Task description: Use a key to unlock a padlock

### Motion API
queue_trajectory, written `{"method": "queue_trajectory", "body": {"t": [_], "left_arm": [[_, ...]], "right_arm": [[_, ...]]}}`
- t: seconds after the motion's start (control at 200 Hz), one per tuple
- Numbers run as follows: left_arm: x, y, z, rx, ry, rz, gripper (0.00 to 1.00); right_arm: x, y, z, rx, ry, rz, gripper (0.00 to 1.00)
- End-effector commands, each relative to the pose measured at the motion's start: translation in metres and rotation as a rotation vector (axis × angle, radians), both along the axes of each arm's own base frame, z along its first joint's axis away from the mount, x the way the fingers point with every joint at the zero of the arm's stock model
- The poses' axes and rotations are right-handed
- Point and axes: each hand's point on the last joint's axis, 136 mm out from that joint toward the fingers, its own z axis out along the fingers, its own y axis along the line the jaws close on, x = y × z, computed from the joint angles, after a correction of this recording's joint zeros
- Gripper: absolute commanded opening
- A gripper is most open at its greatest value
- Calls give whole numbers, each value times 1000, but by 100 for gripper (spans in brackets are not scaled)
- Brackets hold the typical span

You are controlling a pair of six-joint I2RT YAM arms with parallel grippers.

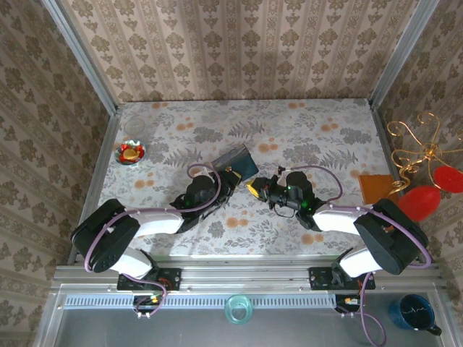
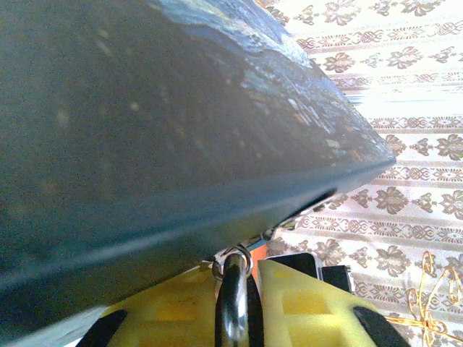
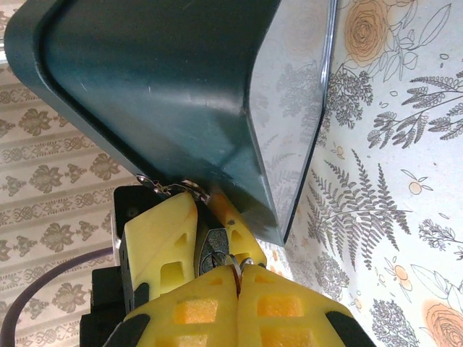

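Tin (image 1: pixel 239 160) — padlock (image 3: pixel 211 249) at its edge

Blue tin (image 1: pixel 239 160) mid-table, red-and-gold dish (image 1: pixel 132 152) far left, orange square (image 1: pixel 376 189) right.

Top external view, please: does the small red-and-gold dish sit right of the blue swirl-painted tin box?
No, the dish sits left of the tin box, near the left wall.
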Motion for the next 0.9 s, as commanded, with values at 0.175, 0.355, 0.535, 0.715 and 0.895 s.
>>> {"method": "queue_trajectory", "body": {"t": [0.175,0.355,0.535,0.715,0.895], "left_arm": [[-24,-49,50,-148,-110,-208,0],[-25,-51,49,-139,-110,-214,0],[-25,-51,48,-132,-110,-213,0],[-24,-50,46,-127,-106,-207,0],[-24,-52,51,-146,-108,-209,0]], "right_arm": [[2,13,17,17,-57,31,0],[8,18,30,37,-86,32,0],[6,28,40,51,-100,58,0],[1,34,41,56,-99,70,0],[-3,33,39,58,-93,67,0]]}}
